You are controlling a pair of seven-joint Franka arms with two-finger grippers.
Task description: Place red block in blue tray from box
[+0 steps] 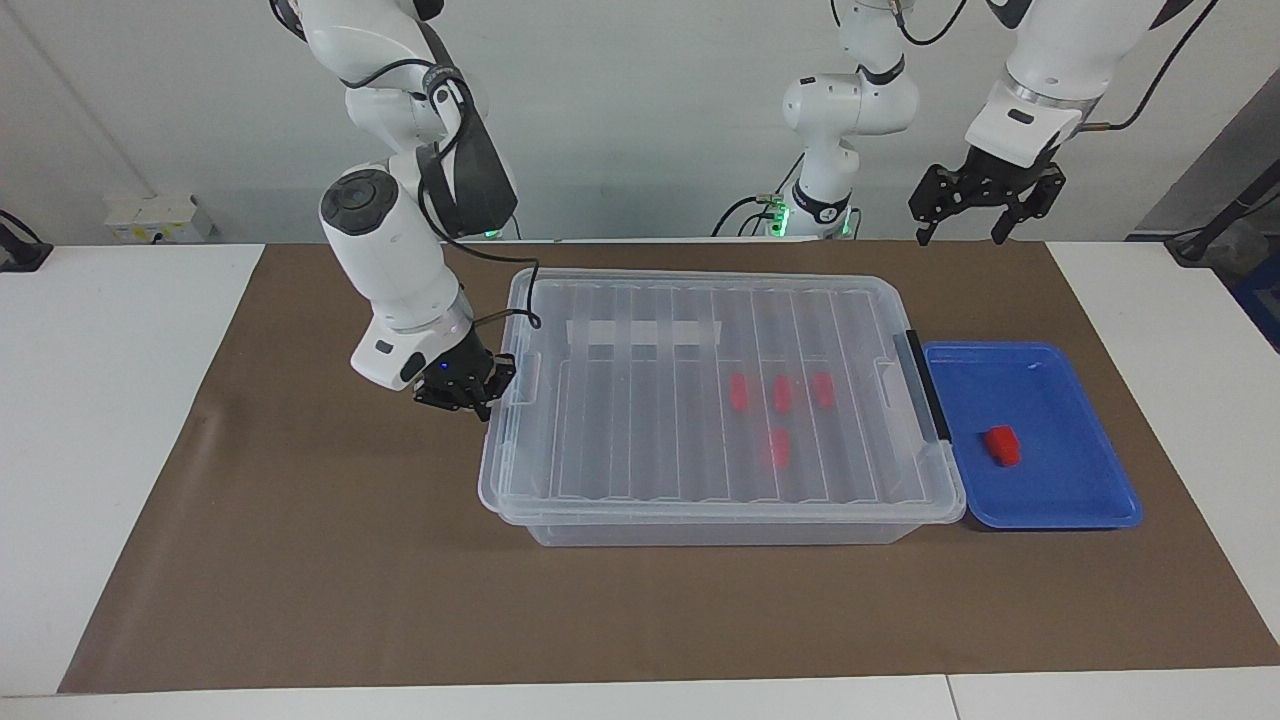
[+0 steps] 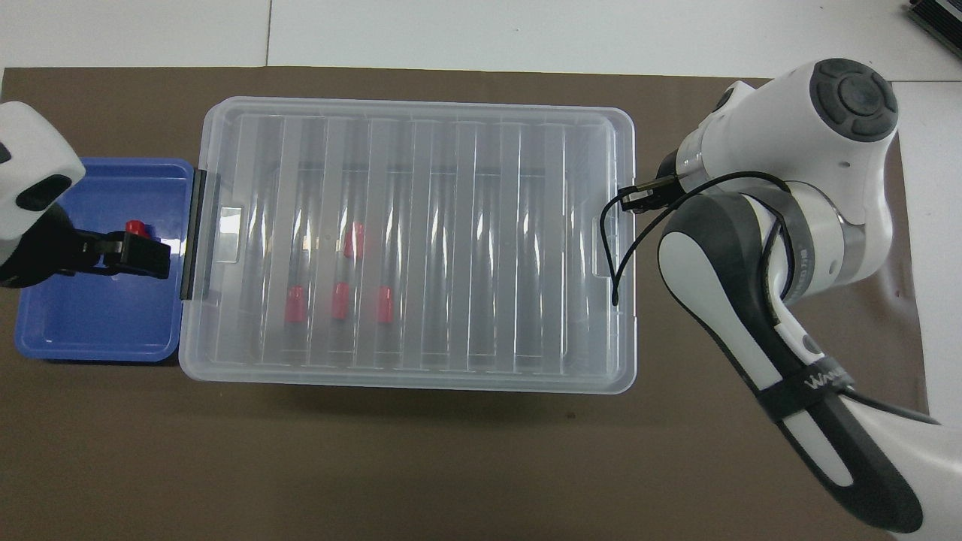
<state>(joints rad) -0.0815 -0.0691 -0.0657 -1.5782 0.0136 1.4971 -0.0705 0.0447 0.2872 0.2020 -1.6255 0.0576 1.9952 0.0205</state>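
The box [image 1: 650,440] stands mid-table with its clear ribbed lid on; it also shows in the overhead view [image 2: 466,225]. Several red blocks [image 1: 782,393] lie inside it, seen through the lid [image 2: 340,300]. One red block [image 1: 1003,445] lies in the blue tray [image 1: 1050,495], which sits against the box's black-latch end [image 1: 925,385]. My right gripper [image 1: 478,393] is low at the box's other end, against the lid's edge tab. My left gripper [image 1: 960,235] is open and empty, raised high; in the overhead view this gripper [image 2: 139,254] covers part of the blue tray [image 2: 98,330] beside the red block [image 2: 136,226].
A brown mat [image 1: 300,560] covers the table under everything. A whitish reflection is on the lid. The right arm's cable [image 1: 520,300] hangs over the box's edge.
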